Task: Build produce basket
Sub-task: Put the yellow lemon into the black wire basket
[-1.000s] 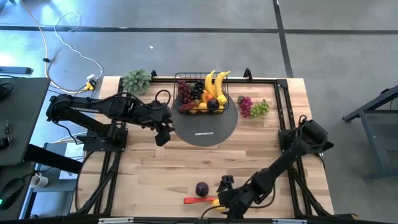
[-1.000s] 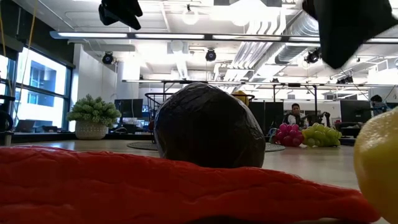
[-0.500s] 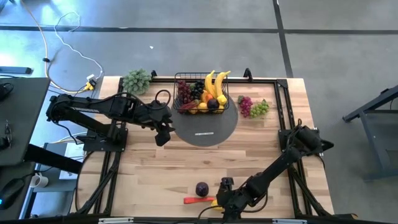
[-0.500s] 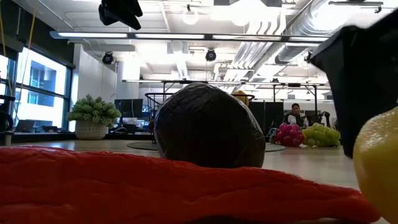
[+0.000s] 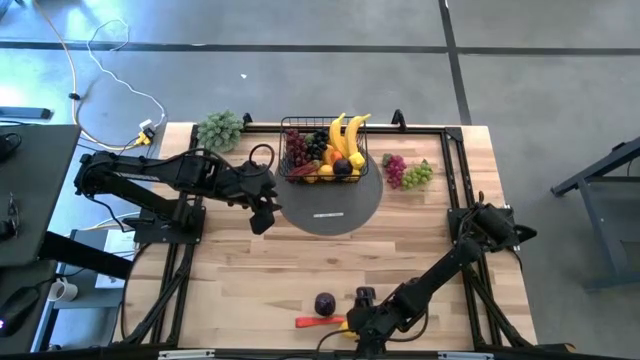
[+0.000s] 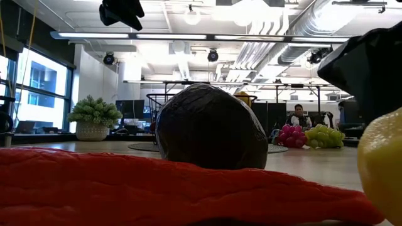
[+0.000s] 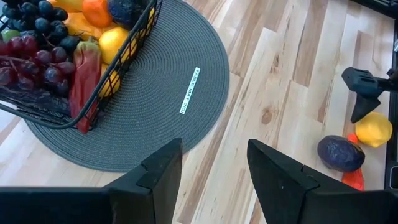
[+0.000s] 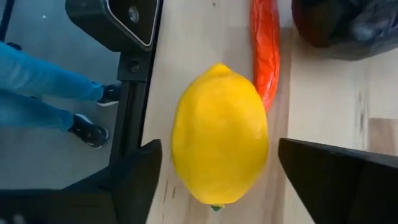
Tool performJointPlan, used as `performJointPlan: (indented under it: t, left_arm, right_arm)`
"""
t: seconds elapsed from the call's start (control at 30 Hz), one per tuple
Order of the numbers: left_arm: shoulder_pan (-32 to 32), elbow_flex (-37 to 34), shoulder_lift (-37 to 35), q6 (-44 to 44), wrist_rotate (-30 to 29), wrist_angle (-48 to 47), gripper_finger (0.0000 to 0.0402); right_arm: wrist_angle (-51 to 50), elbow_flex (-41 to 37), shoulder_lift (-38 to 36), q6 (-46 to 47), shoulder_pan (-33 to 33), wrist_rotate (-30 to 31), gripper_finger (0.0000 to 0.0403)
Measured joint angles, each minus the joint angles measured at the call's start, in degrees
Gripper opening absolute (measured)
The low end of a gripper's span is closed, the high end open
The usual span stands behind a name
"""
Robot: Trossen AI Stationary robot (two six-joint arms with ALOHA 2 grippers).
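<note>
A yellow lemon [image 8: 221, 134] lies on the table by its near edge, beside a red chilli [image 8: 265, 50] and a dark plum [image 5: 325, 303]. My right gripper [image 8: 219, 177] is open, low over the lemon, one finger on each side of it with a thin gap at both. The black wire basket [image 5: 318, 152] stands on a grey round mat [image 5: 335, 205] at the far middle and holds bananas, grapes and other produce. My left gripper [image 7: 214, 168] hangs open above the mat's near left edge, with nothing between its fingers.
Red and green grape bunches [image 5: 405, 172] lie on the table to the right of the basket. A pale-green leafy bunch [image 5: 220, 130] sits at the far left corner. A person's legs [image 8: 43, 87] show beyond the table's near edge. Bare wood lies between the mat and the plum.
My right gripper has come down toward the lemon at the near edge and rolled a little. The lemon, chilli and plum have stayed where they were.
</note>
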Motion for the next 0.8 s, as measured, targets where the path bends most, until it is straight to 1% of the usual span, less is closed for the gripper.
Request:
performJointPlan:
  t: [0.13, 0.37, 0.47, 0.53, 0.7, 0.8]
  left_arm:
    - [0.0, 0.0, 0.0, 0.0, 0.0, 0.0, 0.0172]
    - [0.0, 0.0, -0.02, 0.12, -0.04, 0.0, 0.0172]
    - [0.0, 0.0, 0.0, 0.88, -0.16, 0.0, 0.0172]
    - [0.0, 0.0, 0.0, 0.89, -0.17, 0.0, 0.0172]
    - [0.0, 0.0, 0.0, 1.02, -0.17, 0.03, 0.0172]
    - [0.0, 0.0, 0.0, 1.02, -0.18, 0.03, 0.0172]
  right_arm:
    - [0.0, 0.0, 0.0, 2.33, 0.0, -1.1, 0.026]
    - [0.06, 0.0, 0.0, 4.83, 0.03, -1.78, 0.0164]
    - [0.16, 0.0, 0.0, 5.0, 0.02, -2.59, 0.0136]
    - [0.15, 0.0, -0.11, 6.09, 0.04, -3.39, 0.013]
    - [-0.89, 0.0, -0.8, 10.07, 0.53, -3.71, 0.0136]
    - [-3.01, 0.0, -1.78, 13.13, 1.07, -3.0, 0.0136]
